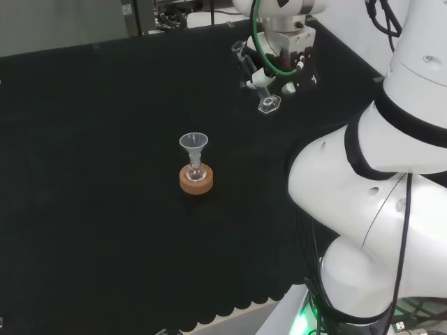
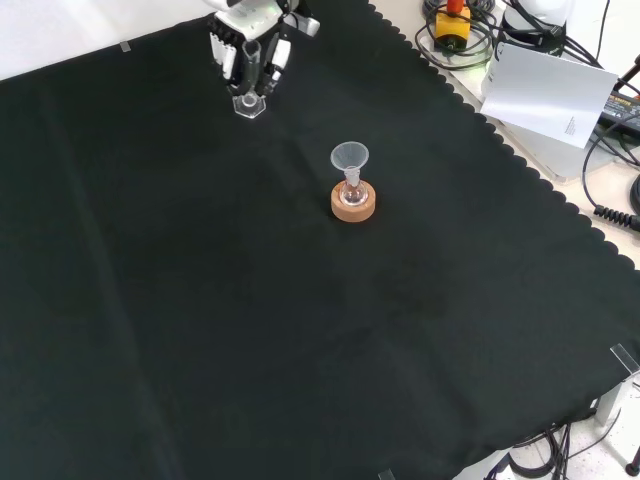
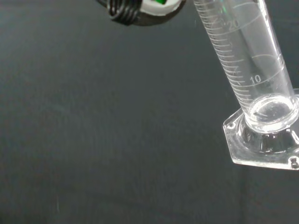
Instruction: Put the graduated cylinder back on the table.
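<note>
In the front view, at about 11 o'clock on the black cloth [image 2: 200, 300]: hand [image 2: 250, 45] with fingers curled around the graduated cylinder [image 2: 248, 85], pinching its tube, hexagonal foot well above the cloth. At about 4 o'clock from it, well apart: small funnel [image 2: 350, 160] in a flask on a cork ring [image 2: 353, 203].

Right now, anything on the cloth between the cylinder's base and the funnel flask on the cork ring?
Nothing. In the front view, bare black cloth runs between the graduated cylinder, held in the hand, and the funnel on its cork ring.
</note>
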### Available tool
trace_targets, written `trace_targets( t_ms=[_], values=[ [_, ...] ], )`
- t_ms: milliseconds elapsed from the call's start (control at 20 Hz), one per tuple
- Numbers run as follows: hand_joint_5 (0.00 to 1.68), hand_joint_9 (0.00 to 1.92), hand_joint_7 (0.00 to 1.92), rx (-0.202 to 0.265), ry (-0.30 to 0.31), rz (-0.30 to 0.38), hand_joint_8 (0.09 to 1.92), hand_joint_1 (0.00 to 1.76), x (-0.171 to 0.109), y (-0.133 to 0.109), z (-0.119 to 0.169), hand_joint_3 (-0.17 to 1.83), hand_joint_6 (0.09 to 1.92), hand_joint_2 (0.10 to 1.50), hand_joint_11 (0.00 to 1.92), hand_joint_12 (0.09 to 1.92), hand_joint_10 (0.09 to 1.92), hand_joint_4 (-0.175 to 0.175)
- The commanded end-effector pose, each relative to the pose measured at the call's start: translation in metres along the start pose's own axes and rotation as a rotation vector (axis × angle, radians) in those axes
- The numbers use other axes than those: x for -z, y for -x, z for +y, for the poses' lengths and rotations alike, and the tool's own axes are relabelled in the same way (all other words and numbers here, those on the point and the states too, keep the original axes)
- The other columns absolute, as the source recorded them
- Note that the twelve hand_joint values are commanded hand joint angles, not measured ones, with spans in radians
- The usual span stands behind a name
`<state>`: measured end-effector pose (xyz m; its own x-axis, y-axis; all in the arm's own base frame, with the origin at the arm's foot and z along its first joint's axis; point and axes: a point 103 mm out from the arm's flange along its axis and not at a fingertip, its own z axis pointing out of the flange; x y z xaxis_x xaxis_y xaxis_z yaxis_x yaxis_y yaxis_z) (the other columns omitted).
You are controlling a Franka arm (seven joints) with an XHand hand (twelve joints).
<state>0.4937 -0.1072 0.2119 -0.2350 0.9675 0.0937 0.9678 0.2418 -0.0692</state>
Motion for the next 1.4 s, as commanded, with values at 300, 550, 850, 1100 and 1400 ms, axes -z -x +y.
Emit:
trace_targets(
  t_ms=[300, 550, 850, 1100, 1400],
  values=[
    [1.00, 1.49, 1.35, 0.032, 0.131, 0.193, 0.18, 1.16, -0.019, 0.021, 0.047, 0.40, 1.05, 0.93, 1.35, 0.64, 0.09, -0.175],
    [1.00, 1.49, 1.35, 0.034, 0.145, 0.253, 0.18, 1.16, -0.030, 0.027, 0.058, 0.40, 1.05, 0.93, 1.35, 0.64, 0.09, -0.175],
    [1.00, 1.49, 1.35, 0.050, 0.135, 0.293, 0.18, 1.16, -0.045, 0.030, 0.068, 0.40, 1.05, 0.93, 1.35, 0.65, 0.09, -0.175],
    [1.00, 1.49, 1.35, 0.056, 0.132, 0.317, 0.18, 1.16, -0.060, 0.029, 0.072, 0.40, 1.05, 0.93, 1.35, 0.65, 0.09, -0.175],
    [1.00, 1.49, 1.34, 0.065, 0.125, 0.328, 0.18, 1.16, -0.075, 0.026, 0.075, 0.40, 1.05, 0.93, 1.34, 0.65, 0.09, -0.175]
  ],
)
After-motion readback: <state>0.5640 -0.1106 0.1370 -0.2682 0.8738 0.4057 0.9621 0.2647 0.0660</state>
